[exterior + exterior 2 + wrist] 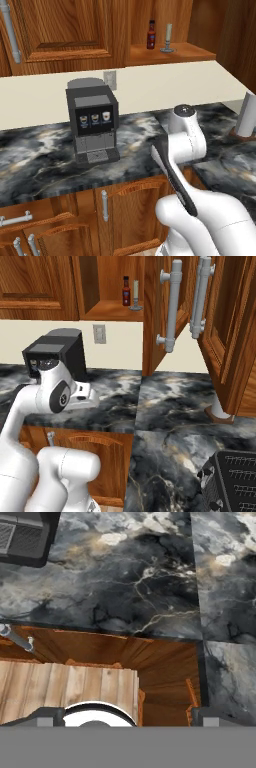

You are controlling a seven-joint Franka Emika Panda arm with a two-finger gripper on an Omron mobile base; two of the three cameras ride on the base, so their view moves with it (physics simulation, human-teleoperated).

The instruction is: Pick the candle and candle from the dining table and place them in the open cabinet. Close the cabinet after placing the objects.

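Note:
A tall thin cream candle (pixel 168 36) (pixel 135 296) on a small round grey base stands on the shelf of the open cabinet (pixel 175 54) (pixel 112 312), just right of a red bottle. The cabinet door (pixel 154 331), with its long silver bar handle (pixel 172 306), is swung out toward me. In the hand view my gripper (pixel 128 718) is open with nothing between its fingers. It points down at the black marbled counter edge (pixel 150 597) and the wooden fronts below. The dining table is out of view.
A red bottle with a dark cap (pixel 151 35) (pixel 126 291) shares the shelf. A black coffee machine (pixel 92 122) (pixel 55 351) (pixel 25 537) sits on the counter, a white roll (pixel 247 116) stands at the right, and a black rack (pixel 232 481) is near right. A second open door (pixel 225 341) hangs over the counter.

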